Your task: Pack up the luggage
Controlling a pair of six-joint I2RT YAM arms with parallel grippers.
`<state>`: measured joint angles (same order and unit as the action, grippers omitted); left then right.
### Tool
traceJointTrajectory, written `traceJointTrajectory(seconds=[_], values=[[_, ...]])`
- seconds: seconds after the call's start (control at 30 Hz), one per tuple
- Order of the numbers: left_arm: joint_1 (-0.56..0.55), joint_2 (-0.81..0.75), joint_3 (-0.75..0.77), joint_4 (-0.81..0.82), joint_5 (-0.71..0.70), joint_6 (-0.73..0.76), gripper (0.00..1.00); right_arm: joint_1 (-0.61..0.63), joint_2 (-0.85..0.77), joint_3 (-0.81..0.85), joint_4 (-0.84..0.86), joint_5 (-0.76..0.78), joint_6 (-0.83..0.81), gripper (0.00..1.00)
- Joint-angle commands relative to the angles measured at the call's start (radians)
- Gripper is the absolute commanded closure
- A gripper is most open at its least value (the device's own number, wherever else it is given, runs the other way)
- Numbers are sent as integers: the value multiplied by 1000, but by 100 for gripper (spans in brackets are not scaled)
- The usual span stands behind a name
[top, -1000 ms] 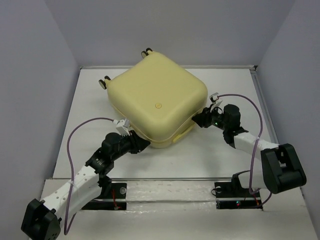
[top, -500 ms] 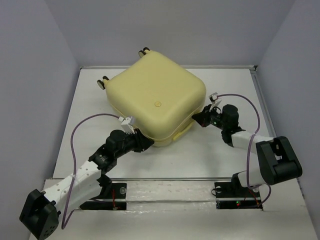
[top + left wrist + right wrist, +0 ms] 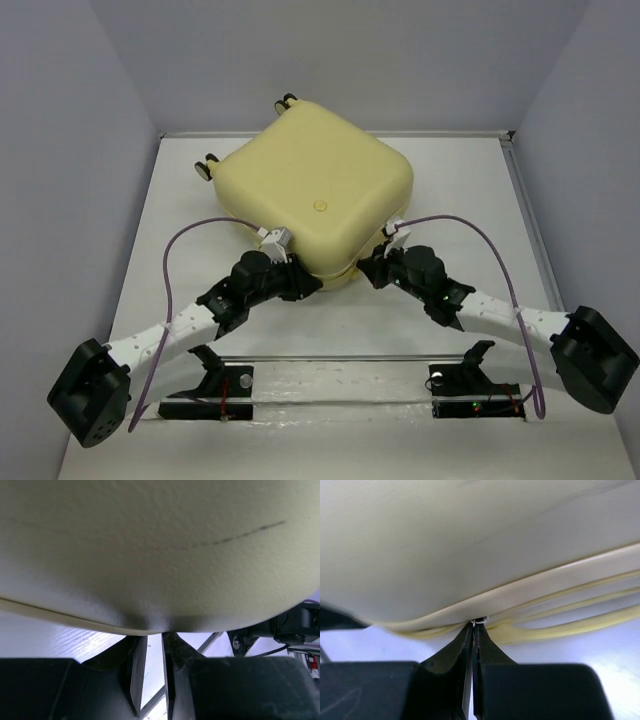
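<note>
The luggage (image 3: 315, 200) is a pale yellow hard-shell suitcase lying closed on the white table, its caster wheels (image 3: 208, 165) at the far left. It fills the top of the left wrist view (image 3: 160, 555) and of the right wrist view (image 3: 470, 545). My left gripper (image 3: 308, 288) is at its near corner, with the fingers a narrow gap apart and nothing between them. Its tips (image 3: 155, 636) touch the shell's lower edge. My right gripper (image 3: 365, 272) is on the near-right side, shut (image 3: 476, 625) on a small pale zipper pull (image 3: 481, 621) at the seam.
The two grippers are close together at the suitcase's near corner. Grey walls enclose the table on the left, back and right. Purple cables (image 3: 180, 250) loop over both arms. A mounting rail (image 3: 340, 385) runs along the near edge.
Both grippers have slid along the suitcase's near edges toward its near corner, the left one rightward and the right one leftward. The right arm has stretched out low over the table.
</note>
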<state>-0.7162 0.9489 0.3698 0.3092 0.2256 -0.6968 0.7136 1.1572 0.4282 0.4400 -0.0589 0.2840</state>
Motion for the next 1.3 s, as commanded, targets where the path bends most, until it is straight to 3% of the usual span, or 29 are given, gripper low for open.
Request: traceJointTrajectory(seconds=[0.0, 0.07, 0.2, 0.33, 0.43, 0.57, 0.7, 0.8, 0.87, 1.0, 1.07, 1.17, 1.27], values=[[0, 53, 98, 254, -84, -12, 71, 332, -13, 6, -170, -104, 145, 93], [0, 86, 128, 271, -98, -12, 71, 484, 36, 41, -169, -46, 176, 93], [0, 131, 188, 278, -117, 8, 71, 665, 159, 174, -275, 92, 164, 93], [-2, 137, 195, 263, -132, 19, 71, 676, 90, 138, -342, 184, 202, 93], [-2, 110, 166, 260, -140, 11, 71, 641, -50, 87, -429, 373, 233, 93], [-2, 88, 139, 251, -161, 2, 71, 604, -154, 69, -423, 337, 234, 93], [0, 132, 181, 266, -152, -1, 71, 615, -42, 112, -359, 243, 225, 93], [0, 185, 231, 294, -157, 0, 71, 675, 79, 130, -207, 200, 250, 93], [-2, 232, 288, 301, -135, 0, 72, 731, 161, 158, -86, 226, 267, 93], [-3, 211, 327, 260, -156, -10, 72, 776, 191, 170, -64, 369, 309, 93], [-3, 145, 328, 161, -213, 5, 65, 776, 138, 120, -75, 453, 352, 93], [-3, 41, 330, -2, -324, 43, 32, 753, 47, 77, -147, 502, 365, 93], [30, -48, 380, -145, -457, 60, 17, 725, -34, 38, -190, 527, 365, 93]])
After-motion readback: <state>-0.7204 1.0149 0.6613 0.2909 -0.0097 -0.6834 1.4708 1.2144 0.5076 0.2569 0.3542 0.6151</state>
